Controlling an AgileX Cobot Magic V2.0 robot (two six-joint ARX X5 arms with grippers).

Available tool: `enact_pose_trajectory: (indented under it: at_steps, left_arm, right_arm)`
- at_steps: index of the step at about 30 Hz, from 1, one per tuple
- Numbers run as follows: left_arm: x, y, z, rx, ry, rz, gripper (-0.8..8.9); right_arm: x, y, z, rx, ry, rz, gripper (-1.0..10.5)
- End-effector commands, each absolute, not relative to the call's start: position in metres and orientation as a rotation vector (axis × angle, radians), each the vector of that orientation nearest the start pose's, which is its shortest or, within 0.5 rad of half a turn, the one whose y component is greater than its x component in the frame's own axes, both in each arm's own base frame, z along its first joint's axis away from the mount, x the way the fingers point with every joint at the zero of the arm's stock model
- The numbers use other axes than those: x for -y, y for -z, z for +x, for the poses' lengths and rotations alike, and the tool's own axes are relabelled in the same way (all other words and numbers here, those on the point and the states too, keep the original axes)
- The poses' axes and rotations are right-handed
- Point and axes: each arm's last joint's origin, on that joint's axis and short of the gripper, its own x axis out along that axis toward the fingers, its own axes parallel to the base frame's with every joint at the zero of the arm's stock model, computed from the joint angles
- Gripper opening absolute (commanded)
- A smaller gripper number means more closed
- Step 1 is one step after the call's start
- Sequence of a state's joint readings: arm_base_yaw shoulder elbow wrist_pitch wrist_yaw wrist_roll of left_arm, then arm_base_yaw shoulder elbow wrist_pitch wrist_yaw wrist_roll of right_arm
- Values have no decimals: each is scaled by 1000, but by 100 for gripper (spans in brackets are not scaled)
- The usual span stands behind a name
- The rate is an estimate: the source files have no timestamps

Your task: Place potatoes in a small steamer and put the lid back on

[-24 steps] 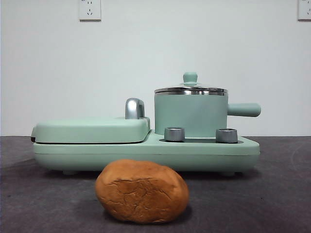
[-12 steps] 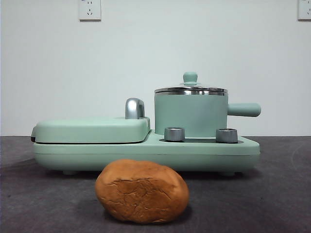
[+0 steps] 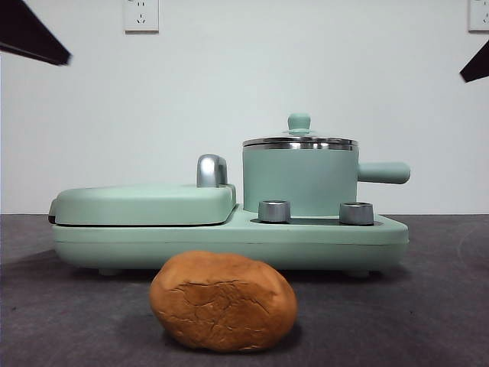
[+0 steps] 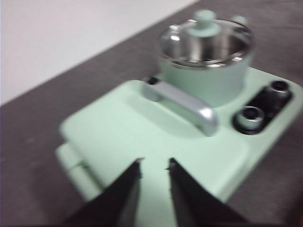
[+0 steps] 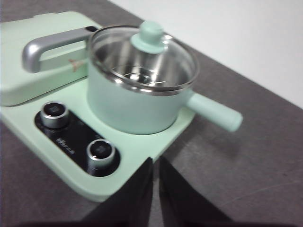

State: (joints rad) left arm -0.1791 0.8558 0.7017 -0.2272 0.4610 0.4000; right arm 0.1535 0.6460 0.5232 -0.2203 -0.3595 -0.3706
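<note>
The orange-brown potato (image 3: 223, 302) lies on the dark table in front of the cooker, with nothing touching it. The small steamer (image 3: 299, 180) stands on the cooker's right side, its stubby handle (image 3: 384, 173) pointing right. The glass lid (image 3: 299, 142) sits on it, green knob (image 3: 299, 122) up. My left gripper (image 4: 154, 163) hovers over the flat griddle cover (image 4: 142, 137), its jaws a narrow gap apart and holding nothing. My right gripper (image 5: 155, 160) hangs above the cooker's front edge near the steamer (image 5: 137, 90), jaws shut and empty. The left wrist view shows just an edge of the potato.
The mint-green cooker base (image 3: 229, 241) carries the griddle cover (image 3: 145, 205) with its steel handle (image 3: 212, 170) and two steel dials (image 3: 274, 211). Black arm tips show at the top left corner (image 3: 30, 34) and top right corner (image 3: 477, 65). A white wall stands behind.
Black arm tips have come into the front view at both top corners. The potato, steamer and lid have not moved.
</note>
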Motion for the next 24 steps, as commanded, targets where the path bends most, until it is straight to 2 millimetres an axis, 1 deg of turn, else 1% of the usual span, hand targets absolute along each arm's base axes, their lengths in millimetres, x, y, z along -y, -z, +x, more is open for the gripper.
enact_pose_trajectory:
  at_steps: [1, 3, 5, 8, 13, 18, 24]
  left_arm:
    - [58, -292, 183, -236, 754, 334, 270]
    - [65, -290, 183, -250, 789, 314, 344]
    - [73, -290, 182, -257, 824, 290, 376]
    - [83, -289, 181, -252, 854, 284, 374]
    - [100, -290, 184, -205, 841, 306, 374]
    - [121, -291, 198, -160, 838, 236, 374]
    - [154, -300, 231, -134, 828, 213, 373]
  right_arm:
    - [-37, -263, 149, -238, -586, -334, 156]
    - [-38, -263, 149, -242, -599, -334, 221]
    - [-40, -263, 149, -240, -606, -335, 241]
    - [-40, -263, 148, -241, -608, -327, 241]
    - [-40, -264, 148, -255, -596, -258, 240]
    - [-40, -264, 148, -254, -593, -238, 240]
    - [-40, -266, 149, -236, -589, -234, 240]
